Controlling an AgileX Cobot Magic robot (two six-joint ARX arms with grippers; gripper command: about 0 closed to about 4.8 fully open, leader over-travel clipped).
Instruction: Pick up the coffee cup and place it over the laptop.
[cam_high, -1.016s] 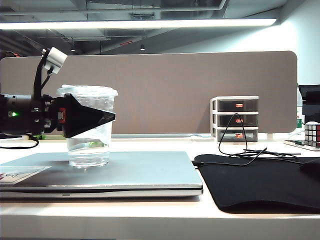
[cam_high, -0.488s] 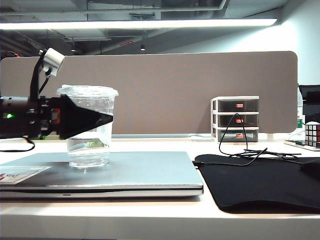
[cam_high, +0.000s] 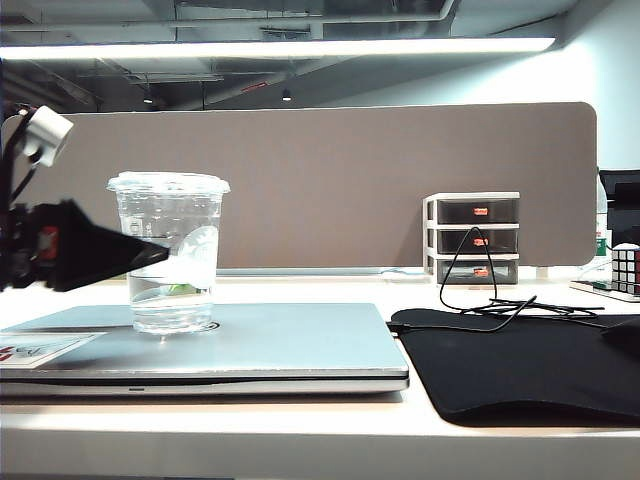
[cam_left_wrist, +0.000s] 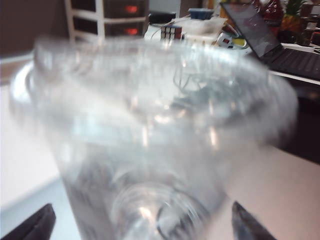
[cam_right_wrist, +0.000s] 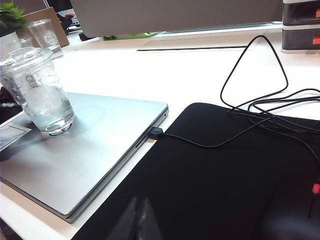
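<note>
The coffee cup (cam_high: 170, 255), clear plastic with a flat lid and a little water, stands upright on the closed silver laptop (cam_high: 280, 345). It fills the left wrist view as a blurred coffee cup (cam_left_wrist: 150, 125) and shows in the right wrist view as a coffee cup (cam_right_wrist: 42, 92) on the laptop (cam_right_wrist: 95, 150). My left gripper (cam_high: 150, 258) is level at the cup's left side, open. Its dark fingertips (cam_left_wrist: 42, 222) stand wide on either side of the cup, with a gap on each side. My right gripper (cam_right_wrist: 140, 220) is shut over the black mouse pad (cam_right_wrist: 225, 180), holding nothing.
The mouse pad (cam_high: 520, 365) lies right of the laptop with a black cable (cam_high: 490, 300) looped over it. A small drawer unit (cam_high: 470, 238) stands at the back before the grey partition (cam_high: 350, 180). A Rubik's cube (cam_high: 625, 268) sits at the far right.
My left gripper has drawn back to the left, so only its fingertips still overlap the cup. The cup stays upright on the laptop. The right arm has not moved.
</note>
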